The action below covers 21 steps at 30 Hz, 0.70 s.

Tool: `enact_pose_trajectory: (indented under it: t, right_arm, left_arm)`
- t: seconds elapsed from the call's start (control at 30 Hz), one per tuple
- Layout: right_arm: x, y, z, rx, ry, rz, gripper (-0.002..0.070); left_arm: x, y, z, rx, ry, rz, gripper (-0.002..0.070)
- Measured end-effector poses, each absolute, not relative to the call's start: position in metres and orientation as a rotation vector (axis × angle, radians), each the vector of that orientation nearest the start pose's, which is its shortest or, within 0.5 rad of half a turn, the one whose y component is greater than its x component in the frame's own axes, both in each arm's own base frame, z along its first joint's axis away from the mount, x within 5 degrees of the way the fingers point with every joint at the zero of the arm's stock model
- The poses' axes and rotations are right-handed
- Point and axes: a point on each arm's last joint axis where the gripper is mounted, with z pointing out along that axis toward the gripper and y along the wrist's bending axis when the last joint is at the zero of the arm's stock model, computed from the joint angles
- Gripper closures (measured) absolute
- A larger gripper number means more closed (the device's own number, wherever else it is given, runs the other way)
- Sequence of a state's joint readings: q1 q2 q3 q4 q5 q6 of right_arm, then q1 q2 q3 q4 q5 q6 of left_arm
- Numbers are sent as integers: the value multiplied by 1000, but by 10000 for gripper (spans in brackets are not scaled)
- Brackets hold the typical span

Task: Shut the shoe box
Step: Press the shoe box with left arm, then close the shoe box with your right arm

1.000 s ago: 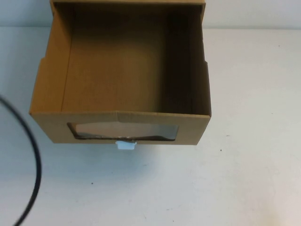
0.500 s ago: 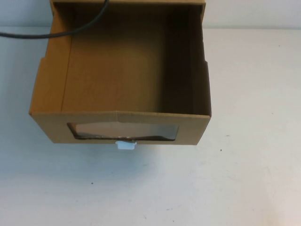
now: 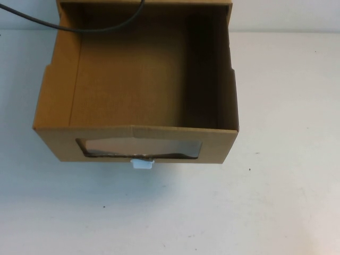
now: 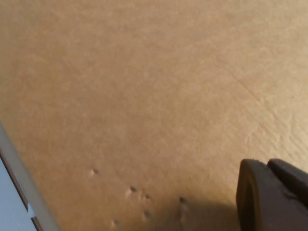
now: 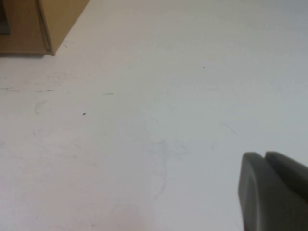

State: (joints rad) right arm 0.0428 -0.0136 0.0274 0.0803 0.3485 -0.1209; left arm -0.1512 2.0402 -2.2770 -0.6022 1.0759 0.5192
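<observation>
Shoe box (image 3: 135,90) stands pulled open at the middle of the white table (image 3: 287,202); neither gripper appears in the high view.

High view: the drawer's interior is bare cardboard; its front panel faces the robot, with the clear window (image 3: 139,147) and the small white pull tab (image 3: 142,163) just below it. A black cable (image 3: 87,27) crosses the far left corner of the box. Left wrist view alone shows the left gripper (image 4: 272,195): a dark part of it at the frame's edge, close over a brown cardboard surface with a few small dents; whether its fingers are open or closed cannot be told. Right wrist view alone shows the right gripper (image 5: 272,190): a grey part of it over bare table, well apart from the box corner; finger state likewise cannot be told.
</observation>
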Motion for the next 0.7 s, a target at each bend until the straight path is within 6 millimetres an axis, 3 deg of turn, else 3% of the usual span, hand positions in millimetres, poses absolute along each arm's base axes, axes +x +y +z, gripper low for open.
enact_pose_trajectory:
  t: [0.33,0.7]
  right_arm:
    - [54,6,179,-55,1781,75,687]
    - [56,2,205,460,1452,562,687]
  left_arm:
    - [448,-115,402,694,2079,-550,677]
    - [448,-115,403,701,2076,-547,677]
